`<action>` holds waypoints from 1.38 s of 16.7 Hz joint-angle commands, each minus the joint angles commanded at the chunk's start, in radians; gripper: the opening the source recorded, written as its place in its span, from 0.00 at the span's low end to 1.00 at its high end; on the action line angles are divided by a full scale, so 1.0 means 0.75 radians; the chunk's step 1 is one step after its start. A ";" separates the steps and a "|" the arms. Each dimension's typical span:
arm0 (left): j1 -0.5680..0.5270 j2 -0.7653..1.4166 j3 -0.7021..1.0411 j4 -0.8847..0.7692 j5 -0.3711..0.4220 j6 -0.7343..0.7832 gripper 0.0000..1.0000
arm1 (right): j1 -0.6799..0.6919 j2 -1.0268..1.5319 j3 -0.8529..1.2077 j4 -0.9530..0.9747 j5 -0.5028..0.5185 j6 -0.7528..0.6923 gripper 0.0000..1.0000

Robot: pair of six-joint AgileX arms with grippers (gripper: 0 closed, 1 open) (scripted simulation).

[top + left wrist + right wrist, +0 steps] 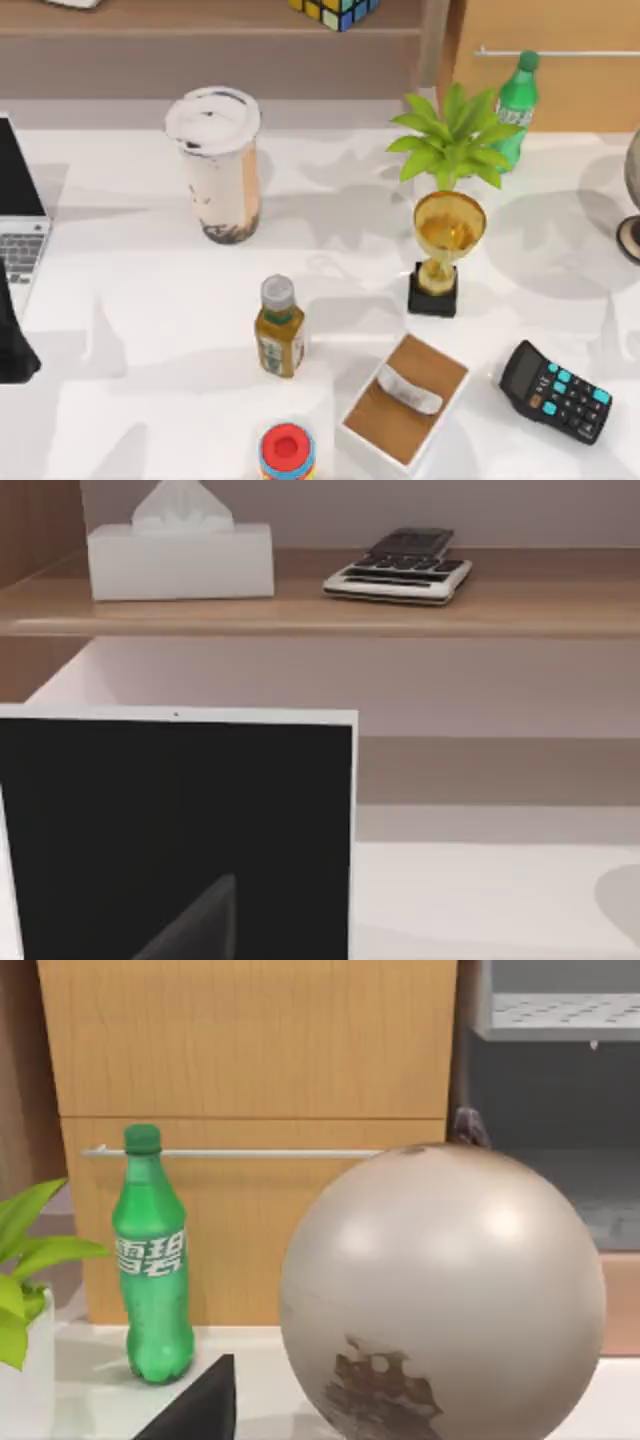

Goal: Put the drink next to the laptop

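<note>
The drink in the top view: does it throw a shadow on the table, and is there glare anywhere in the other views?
Top view: the drink throws a soft grey shadow to its right across the white table. Right wrist view: the globe carries pale highlights, and the green soda bottle has a faint sheen. Left wrist view: the laptop screen is flat black with no glare.

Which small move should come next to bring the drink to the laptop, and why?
Probably the left arm should reach toward the drink: it stands upright and ungrasped, apart from the laptop at the table's left edge, nearer that side.
</note>
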 joint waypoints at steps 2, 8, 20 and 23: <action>-0.001 0.001 0.001 0.001 -0.001 0.000 1.00 | 0.000 0.000 0.000 0.000 0.000 0.000 1.00; -0.154 0.301 0.133 0.121 -0.131 -0.063 1.00 | 0.000 0.000 0.000 0.000 0.000 0.000 1.00; -0.732 1.752 0.663 0.593 -0.631 -0.305 1.00 | 0.000 0.000 0.000 0.000 0.000 0.000 1.00; -0.832 1.998 0.748 0.671 -0.716 -0.346 1.00 | 0.000 0.000 0.000 0.000 0.000 0.000 1.00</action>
